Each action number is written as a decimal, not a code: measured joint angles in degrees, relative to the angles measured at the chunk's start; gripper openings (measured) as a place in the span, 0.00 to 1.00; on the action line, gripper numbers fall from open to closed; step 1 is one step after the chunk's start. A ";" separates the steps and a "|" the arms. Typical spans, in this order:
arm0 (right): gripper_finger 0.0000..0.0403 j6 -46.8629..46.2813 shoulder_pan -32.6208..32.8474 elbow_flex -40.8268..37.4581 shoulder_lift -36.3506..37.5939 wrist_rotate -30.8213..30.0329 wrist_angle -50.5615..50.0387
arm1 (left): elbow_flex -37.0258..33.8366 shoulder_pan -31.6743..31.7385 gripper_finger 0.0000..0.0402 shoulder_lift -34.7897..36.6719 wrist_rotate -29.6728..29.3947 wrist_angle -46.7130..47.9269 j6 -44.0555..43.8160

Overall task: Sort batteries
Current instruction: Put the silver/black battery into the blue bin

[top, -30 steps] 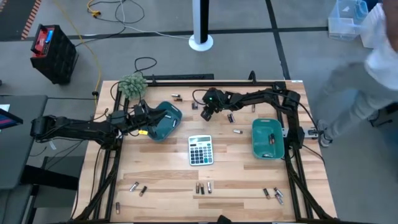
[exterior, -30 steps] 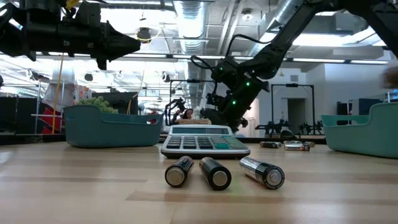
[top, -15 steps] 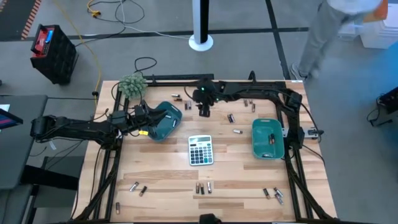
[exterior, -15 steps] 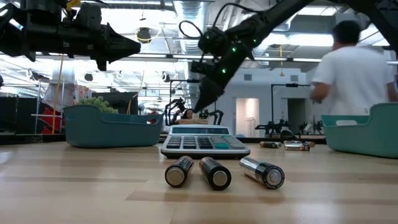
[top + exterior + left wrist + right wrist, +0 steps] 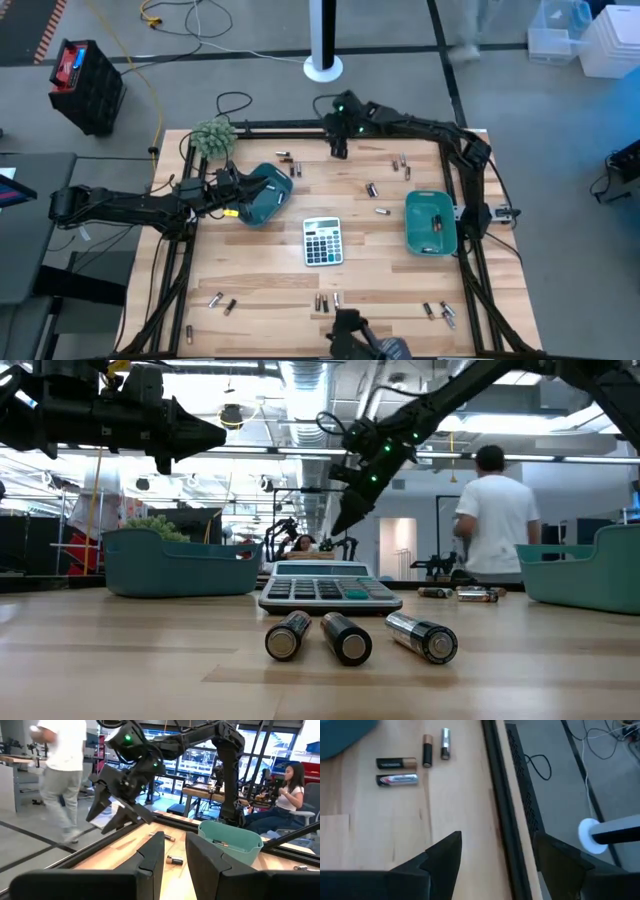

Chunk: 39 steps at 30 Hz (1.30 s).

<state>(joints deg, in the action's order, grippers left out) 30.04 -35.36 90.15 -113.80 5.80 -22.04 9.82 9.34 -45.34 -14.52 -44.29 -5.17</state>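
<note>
I am seeing my right gripper [image 5: 339,150] hanging at the far edge of the table [image 5: 270,270], its fingers [image 5: 445,857] spread wide and gripping nothing; just ahead of it four batteries [image 5: 412,762] are lying flat on the wood, two with their long axes along the table's far edge and two lying across it; more batteries are scattered between the calculator [image 5: 322,241] and the far edge, and others are sitting in small clusters along the near edge, three of them [image 5: 345,637] pointing their ends toward the low camera; my left gripper [image 5: 243,194] is waiting over the left tray [image 5: 272,185], its fingers [image 5: 202,857] standing a narrow gap apart with nothing between them; the right tray [image 5: 445,235] is holding a couple of batteries.
</note>
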 joint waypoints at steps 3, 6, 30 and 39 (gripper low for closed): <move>0.66 -0.02 -0.84 0.03 -0.40 0.63 0.60 | 0.00 0.00 0.19 0.00 -0.01 0.00 0.18; 0.66 -0.26 -1.27 0.11 -1.18 1.34 0.86 | 0.00 0.02 0.19 0.00 -0.02 0.00 0.33; 0.66 -15.42 -4.98 0.44 -0.79 0.72 -17.57 | 0.04 2.99 0.19 0.00 -2.58 3.87 0.38; 0.66 -25.37 -7.66 0.44 -0.79 -8.78 -26.38 | 0.04 6.92 0.19 0.02 -2.77 3.69 0.81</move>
<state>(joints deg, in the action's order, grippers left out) 4.67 -43.02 90.59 -114.59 -2.98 -48.43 9.87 16.26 -45.32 -17.29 -40.61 -4.36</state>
